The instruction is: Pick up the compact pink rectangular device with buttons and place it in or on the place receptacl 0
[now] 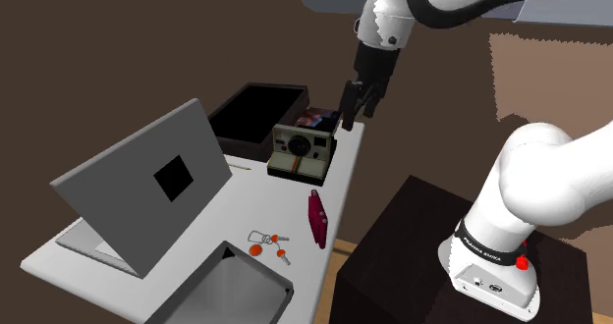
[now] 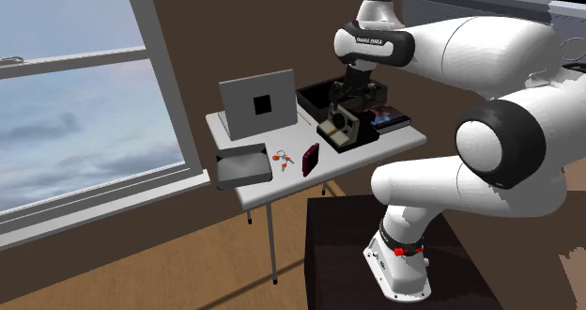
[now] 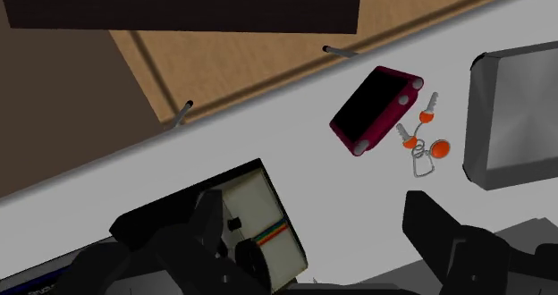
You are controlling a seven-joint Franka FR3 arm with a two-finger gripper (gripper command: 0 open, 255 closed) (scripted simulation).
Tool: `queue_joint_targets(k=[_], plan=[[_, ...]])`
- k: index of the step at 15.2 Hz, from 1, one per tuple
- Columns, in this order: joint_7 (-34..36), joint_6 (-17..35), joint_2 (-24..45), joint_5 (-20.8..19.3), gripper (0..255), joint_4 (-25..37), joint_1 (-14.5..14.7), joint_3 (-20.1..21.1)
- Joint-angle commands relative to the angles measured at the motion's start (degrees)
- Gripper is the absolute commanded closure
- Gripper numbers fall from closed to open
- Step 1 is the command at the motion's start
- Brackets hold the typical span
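White table (image 1: pixel 246 204) (image 2: pixel 282 181) (image 3: pixel 295 168), holding: a pink device (image 1: pixel 316 217) (image 2: pixel 309 159) (image 3: pixel 376 110), standing on its side near the table's edge on the stand's side, just beside a set of keys (image 1: pixel 267 242) (image 2: pixel 284 156) (image 3: pixel 418 141) with orange tags, between an instant camera (image 1: pixel 300 147) (image 2: pixel 340 130) (image 3: pixel 255 217) and a grey tray (image 1: pixel 231 293) (image 2: pixel 242 165) (image 3: pixel 514 114); an open grey laptop (image 1: pixel 147 185) (image 2: pixel 256 103); a black box (image 1: pixel 257 111) (image 2: pixel 319 97) at the far end. Black gripper (image 1: pixel 356 101) (image 2: pixel 349 97) (image 3: pixel 313 208): above the camera, fingers spread apart and holding nothing, well apart from the device.

The small magenta-pink device (image 1: pixel 316 217) rests near the bench (image 1: pixel 246 199) edge, one face a dark screen. An open grey tray (image 1: pixel 231 288) sits nearby, not touching it.
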Motion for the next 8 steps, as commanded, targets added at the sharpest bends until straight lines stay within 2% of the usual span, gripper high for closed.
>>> queue_joint_targets(k=[1, 8], plan=[[2.21, 2.45, 0.59, 1.37, 0, -2.20, 0.82, 2.28], [10.47, 11.91, 6.83, 6.34, 0, -6.57, 3.70, 11.34]])
